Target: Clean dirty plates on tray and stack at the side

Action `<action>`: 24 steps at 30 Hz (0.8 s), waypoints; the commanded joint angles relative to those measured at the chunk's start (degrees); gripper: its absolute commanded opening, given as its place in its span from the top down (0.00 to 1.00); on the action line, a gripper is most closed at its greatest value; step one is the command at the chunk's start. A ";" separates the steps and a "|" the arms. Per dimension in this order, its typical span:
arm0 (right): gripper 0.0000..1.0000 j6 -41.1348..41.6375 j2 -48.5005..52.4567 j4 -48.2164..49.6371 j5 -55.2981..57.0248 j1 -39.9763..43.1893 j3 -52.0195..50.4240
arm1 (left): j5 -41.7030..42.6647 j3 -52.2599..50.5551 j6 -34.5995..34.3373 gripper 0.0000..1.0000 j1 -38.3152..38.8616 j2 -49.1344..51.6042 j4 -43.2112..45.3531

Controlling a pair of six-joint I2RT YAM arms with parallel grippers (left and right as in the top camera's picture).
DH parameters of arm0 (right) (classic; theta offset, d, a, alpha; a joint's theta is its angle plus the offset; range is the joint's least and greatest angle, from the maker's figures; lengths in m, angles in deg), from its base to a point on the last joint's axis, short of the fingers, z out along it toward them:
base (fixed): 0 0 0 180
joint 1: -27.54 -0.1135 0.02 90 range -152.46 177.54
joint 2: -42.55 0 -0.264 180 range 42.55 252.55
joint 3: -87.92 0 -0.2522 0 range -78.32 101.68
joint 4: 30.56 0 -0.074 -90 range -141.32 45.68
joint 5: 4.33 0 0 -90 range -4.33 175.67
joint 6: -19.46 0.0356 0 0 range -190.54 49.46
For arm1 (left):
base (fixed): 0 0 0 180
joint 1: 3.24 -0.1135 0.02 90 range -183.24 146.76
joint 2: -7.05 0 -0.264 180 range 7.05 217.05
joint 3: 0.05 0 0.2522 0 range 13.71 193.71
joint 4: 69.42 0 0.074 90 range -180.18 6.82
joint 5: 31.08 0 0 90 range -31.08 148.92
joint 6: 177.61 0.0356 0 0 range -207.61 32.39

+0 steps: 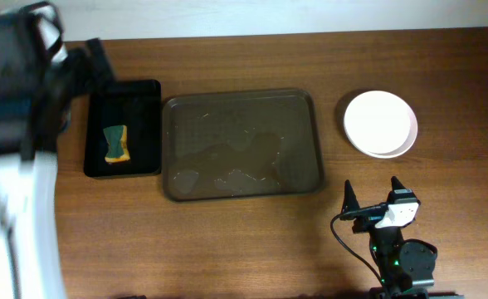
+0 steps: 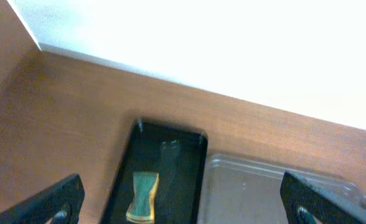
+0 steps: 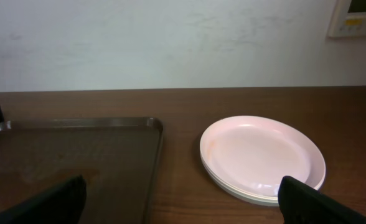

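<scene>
**All plates off the tray: task at or near its end**

Zero plates lie on the tray (image 1: 227, 124), whose bare floor shows only pale, wet-looking patches near its front edge. The plates (image 1: 380, 124) sit as one stack on the bench (image 1: 227, 241), to the right of the tray and well apart from it. The right wrist view shows at least two rims nested one in the other; the full count cannot be read. The top plate's face looks white and free of smears from overhead. Lower plates are hidden, so their cleanliness cannot be told.

A sponge (image 1: 116, 144) lies in the black bin (image 1: 140, 116) just left of the tray, and nothing touches it.

Right jaws stand fully apart and hold nothing, raised above the bench in front of the stack and clear of it. Left jaws are likewise wide apart and hold nothing, raised above the bin at the far left; the left arm (image 1: 20, 108) is blurred overhead.

Judgement: cleaning and stacking appear done. At most a check of the stack and parking of both arms would be left.
</scene>
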 commanded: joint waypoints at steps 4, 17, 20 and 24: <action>0.02 0.22 -0.42 -0.22 -0.52 -0.42 -0.28 | -2.93 -32.39 5.99 0.01 -0.15 -28.46 16.31; 0.02 0.22 -0.42 -0.22 -0.52 -0.42 -0.28 | -3.13 -82.20 7.63 0.01 0.55 -70.82 39.76; 0.02 0.22 -0.42 -0.22 -0.52 -0.42 -0.28 | -3.13 -87.76 7.63 0.01 0.55 -75.91 42.03; 0.02 0.22 -0.42 -0.22 -0.52 -0.42 -0.28 | -3.10 -92.70 8.24 0.01 0.55 -79.28 45.81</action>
